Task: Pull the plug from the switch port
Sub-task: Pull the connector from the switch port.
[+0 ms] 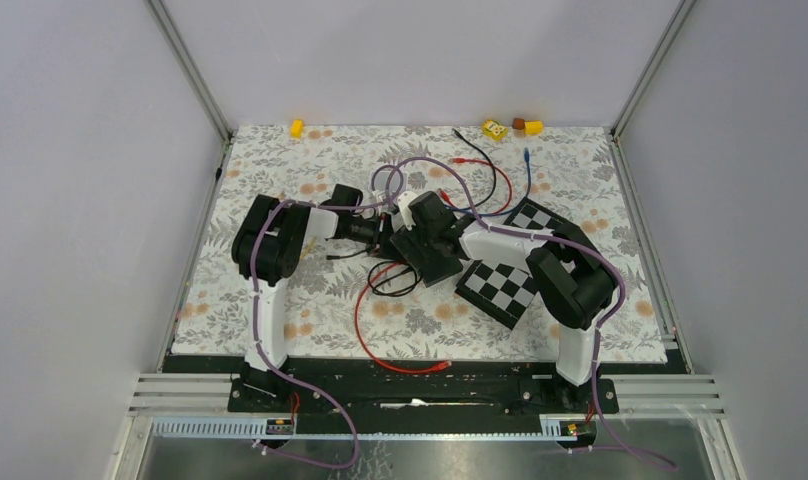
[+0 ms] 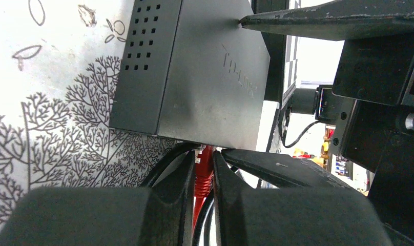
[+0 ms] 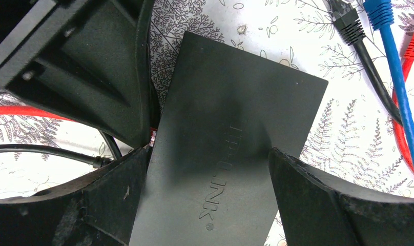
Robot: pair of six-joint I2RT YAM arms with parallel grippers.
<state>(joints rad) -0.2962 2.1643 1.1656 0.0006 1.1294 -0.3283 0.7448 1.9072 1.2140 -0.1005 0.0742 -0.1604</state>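
While the right gripper (image 3: 207, 171) straddles the switch (image 3: 235, 113), the left gripper (image 2: 204, 159) pinches the red plug (image 2: 204, 177).

Switch: black metal box, flat on the floral mat (image 1: 310, 300), mid-table between the two arms. Port face is turned toward the left arm.

Right gripper: jaws spread wide, one finger against each long side of the box. Looks like a bracing grip to hold the box in place.

Left gripper: fingers drawn nearly together, with the plug's red boot between them right at the switch's port edge. Plug appears seated. The port and the latch tab are hidden by the fingers, so I cannot tell whether the tab is pressed.

Red cable (image 1: 360, 320) runs from the plug in a loop across the mat toward the near edge. A blue cable (image 3: 394, 66) and a black cable (image 3: 358, 46) lie loose beyond the switch, clear of both grippers.

Step in hand, by my reading: both grips set, extraction not yet done.

Next move calls for a straight pull by the left arm along the port axis, away from the box, while the right holds firm. An off-axis pull risks jamming the plug or dragging the switch. If the latch is not depressed, the plug may not release.
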